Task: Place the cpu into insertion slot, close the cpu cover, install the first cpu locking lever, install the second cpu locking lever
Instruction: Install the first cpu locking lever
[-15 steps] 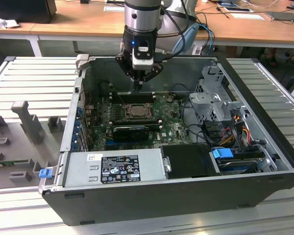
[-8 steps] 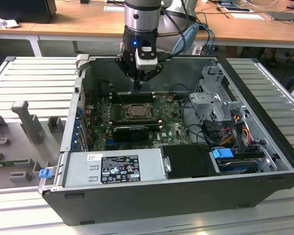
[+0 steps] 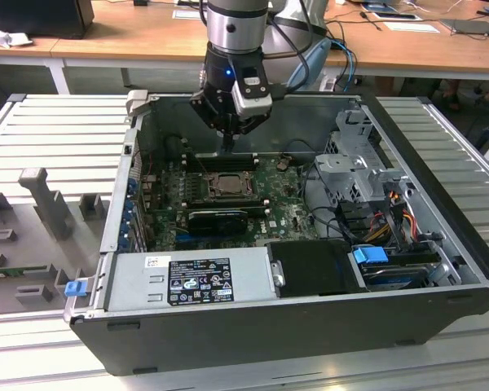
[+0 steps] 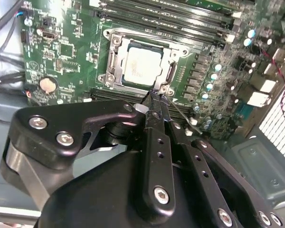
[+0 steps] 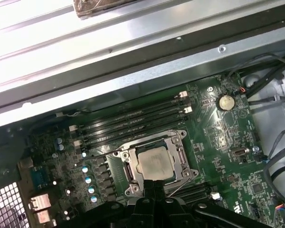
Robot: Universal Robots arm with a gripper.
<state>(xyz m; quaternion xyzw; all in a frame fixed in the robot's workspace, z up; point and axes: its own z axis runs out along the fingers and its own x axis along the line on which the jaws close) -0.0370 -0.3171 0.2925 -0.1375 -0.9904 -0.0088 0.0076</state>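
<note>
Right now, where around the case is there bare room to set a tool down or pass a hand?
Bare: the ribbed table on the exterior view's right of the case, and on that view's left the far strip beyond the grey fixtures. Crowded: the motherboard around the cpu, where the gripper hangs, and the cabled drive cage.

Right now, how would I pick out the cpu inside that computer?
Look into the open computer case at the green board on its floor. Near the board's middle, beside the long black memory slots, sits a silver frame. The cpu is the flat tan-grey square in its window, while its neighbours are long and black.
</note>
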